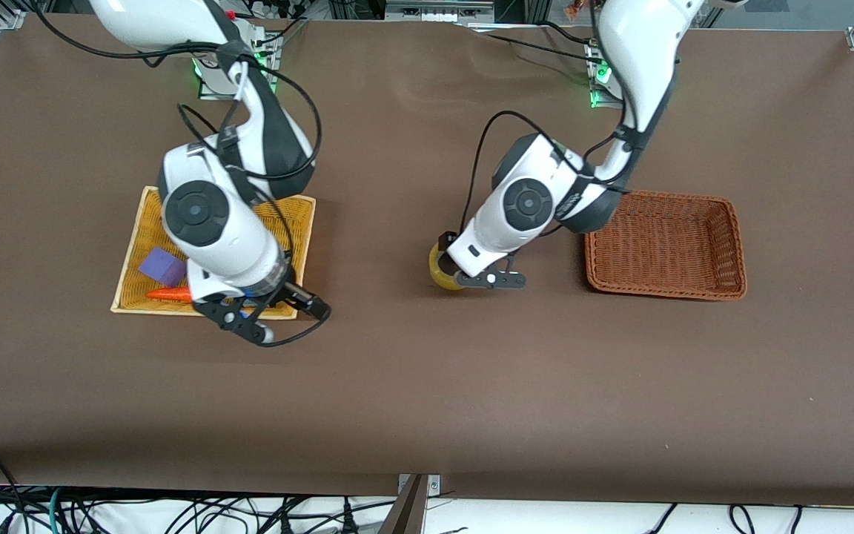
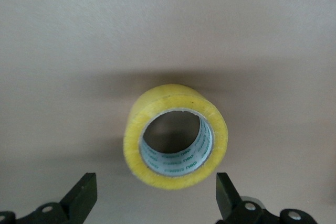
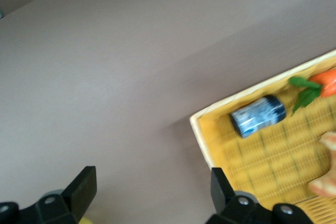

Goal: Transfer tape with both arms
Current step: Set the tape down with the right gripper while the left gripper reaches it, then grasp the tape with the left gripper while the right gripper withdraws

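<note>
The tape is a yellowish roll with a grey printed core. It rests on the brown table near the middle and shows partly under the left hand in the front view. My left gripper hangs just above it, open, with one finger on each side and neither touching the roll. My right gripper is open and empty, over the bare table at the corner of the yellow tray.
The yellow woven tray holds a purple block, an orange carrot toy, a black-capped jar and a croissant toy. A brown wicker basket stands toward the left arm's end, beside the left hand.
</note>
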